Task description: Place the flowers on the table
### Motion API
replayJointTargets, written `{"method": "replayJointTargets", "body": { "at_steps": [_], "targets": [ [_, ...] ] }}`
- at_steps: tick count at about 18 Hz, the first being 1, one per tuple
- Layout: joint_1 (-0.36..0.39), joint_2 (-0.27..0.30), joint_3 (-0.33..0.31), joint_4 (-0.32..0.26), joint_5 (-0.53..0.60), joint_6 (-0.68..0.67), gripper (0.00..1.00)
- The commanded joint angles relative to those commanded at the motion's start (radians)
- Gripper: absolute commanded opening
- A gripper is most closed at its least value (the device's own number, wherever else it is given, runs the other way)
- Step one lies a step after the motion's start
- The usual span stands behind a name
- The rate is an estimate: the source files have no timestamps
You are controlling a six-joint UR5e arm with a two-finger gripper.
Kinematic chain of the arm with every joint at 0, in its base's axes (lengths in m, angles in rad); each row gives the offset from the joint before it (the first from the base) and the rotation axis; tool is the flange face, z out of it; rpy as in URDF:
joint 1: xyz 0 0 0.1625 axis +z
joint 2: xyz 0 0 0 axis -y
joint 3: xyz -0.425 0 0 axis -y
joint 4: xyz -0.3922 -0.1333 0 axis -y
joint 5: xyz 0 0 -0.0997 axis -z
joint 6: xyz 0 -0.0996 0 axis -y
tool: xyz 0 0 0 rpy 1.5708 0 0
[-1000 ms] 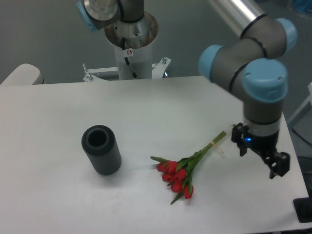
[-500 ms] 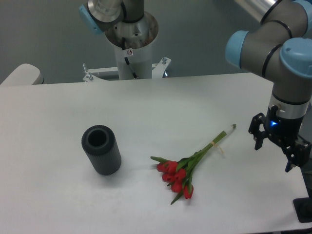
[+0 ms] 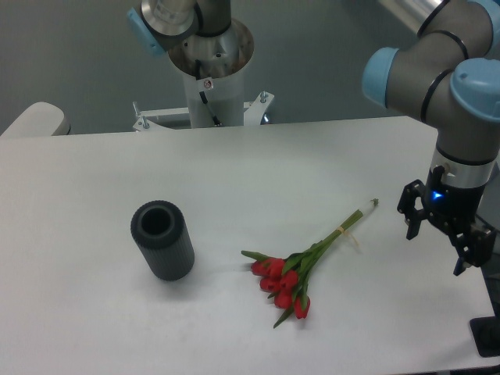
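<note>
The flowers (image 3: 293, 275), a bunch of red tulips with green leaves and long tied stems, lie flat on the white table (image 3: 258, 172). The red heads point to the front and the stem ends point to the back right. My gripper (image 3: 441, 238) hangs to the right of the stem ends, apart from them and above the table's right side. Its two black fingers are spread and hold nothing.
A dark grey ribbed cylinder (image 3: 162, 240) stands upright on the table's left half, open end up. The arm's white base column (image 3: 211, 70) rises behind the table's back edge. The table's right edge lies close under the gripper.
The gripper moved right and up, away from the stem ends, between the oldest frame and half a second ago. Since then it has barely shifted. The flowers have not moved.
</note>
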Motion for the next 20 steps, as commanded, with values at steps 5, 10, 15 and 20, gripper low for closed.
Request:
{"method": "replayJointTargets", "body": {
  "at_steps": [5,10,15,20],
  "targets": [
    [-0.002,0.005,-0.011,0.003,0.002,0.000,1.00],
    [-0.009,0.005,-0.012,0.005,0.002,0.000,1.00],
    [-0.009,0.005,-0.012,0.006,0.003,0.000,1.00],
    [-0.011,0.006,-0.012,0.006,0.003,-0.002,1.00]
  ]
}}
